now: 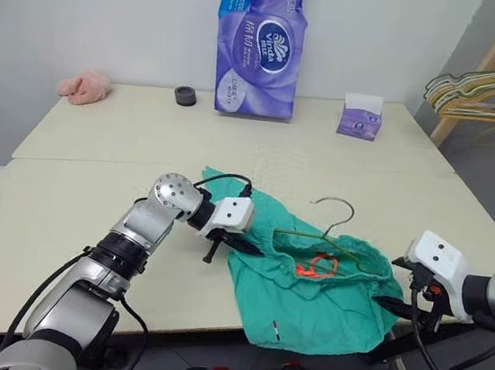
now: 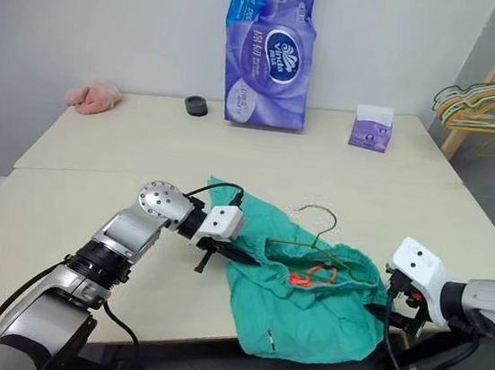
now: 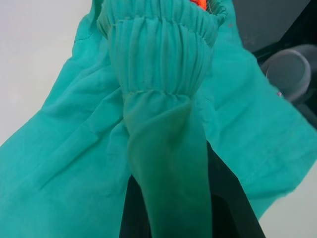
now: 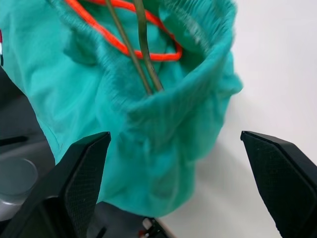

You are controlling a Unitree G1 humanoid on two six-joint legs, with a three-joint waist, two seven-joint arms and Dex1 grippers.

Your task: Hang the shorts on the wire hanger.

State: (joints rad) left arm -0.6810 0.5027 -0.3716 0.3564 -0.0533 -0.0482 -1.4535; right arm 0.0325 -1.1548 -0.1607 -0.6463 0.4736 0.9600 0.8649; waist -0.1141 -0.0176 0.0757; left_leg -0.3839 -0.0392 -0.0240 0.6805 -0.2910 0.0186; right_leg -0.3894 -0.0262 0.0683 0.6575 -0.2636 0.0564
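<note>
The shorts [image 1: 315, 293] are spread at the table's [image 1: 90, 220] near edge, waistband along a nine-to-three line, legs towards six. The wire hanger [image 1: 336, 236] lies inside the waistband (hook towards twelve). The left gripper [image 1: 244, 246] is clamped on the waistband; the right gripper [image 4: 173, 163] stands wide, holding nothing. Legible "Vinda" on the purple pack [image 1: 260, 42].

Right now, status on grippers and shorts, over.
Left gripper shut on shorts waistband. Right gripper open, off the fabric. Wire hanger inside waistband, hook out. Nothing obstructing.
</note>
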